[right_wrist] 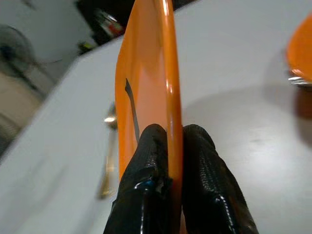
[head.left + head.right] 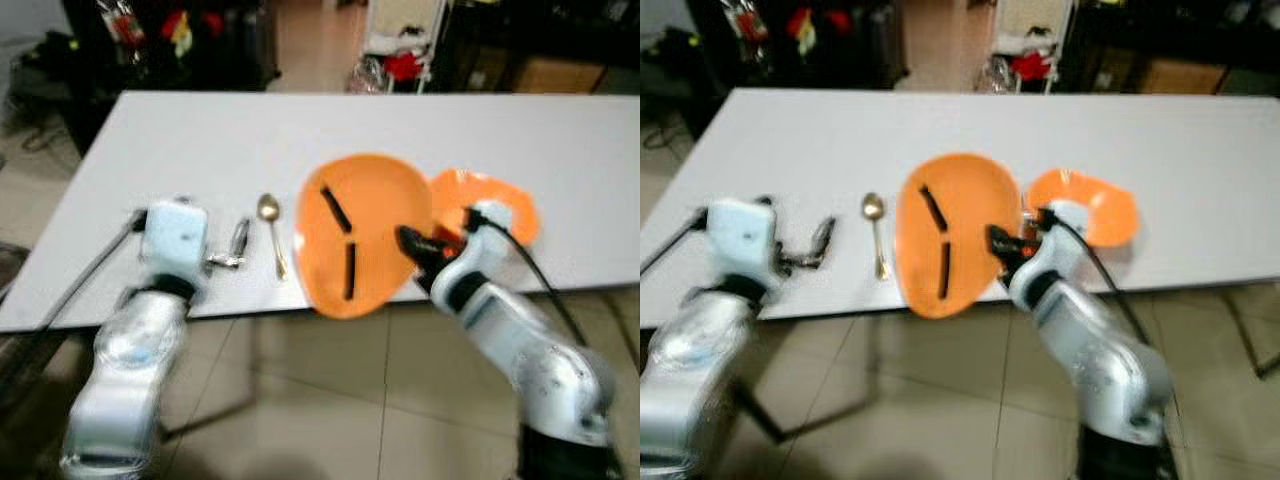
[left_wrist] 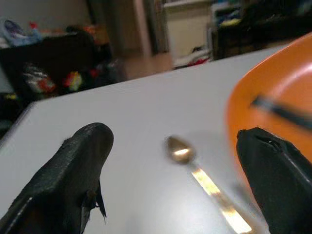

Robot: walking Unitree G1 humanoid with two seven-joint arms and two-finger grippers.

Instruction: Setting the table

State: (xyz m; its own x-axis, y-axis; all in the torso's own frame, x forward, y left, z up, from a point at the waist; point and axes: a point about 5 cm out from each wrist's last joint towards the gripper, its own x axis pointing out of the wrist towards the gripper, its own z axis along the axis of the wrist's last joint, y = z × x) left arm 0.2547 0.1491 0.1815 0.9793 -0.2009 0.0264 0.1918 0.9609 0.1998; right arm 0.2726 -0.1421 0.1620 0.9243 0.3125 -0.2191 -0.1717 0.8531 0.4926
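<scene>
An orange plate (image 2: 360, 235) with two black marks on its face is tilted up over the front edge of the white table (image 2: 200, 150). My right gripper (image 2: 413, 248) is shut on the plate's right rim; in the right wrist view both black fingers (image 1: 197, 161) pinch the plate (image 1: 146, 73) edge-on. A gold spoon (image 2: 271, 232) lies on the table just left of the plate. My left gripper (image 2: 234, 250) is open well above the table left of the spoon, and the spoon (image 3: 195, 168) shows between its fingers (image 3: 78, 165) in the left wrist view. A second orange dish (image 2: 490, 205) rests behind my right wrist.
The table's front edge (image 2: 150, 318) runs just before my arms, with tiled floor (image 2: 350, 400) below. Dark furniture and colourful clutter (image 2: 180, 35) stand beyond the far edge. The far half of the table is bare.
</scene>
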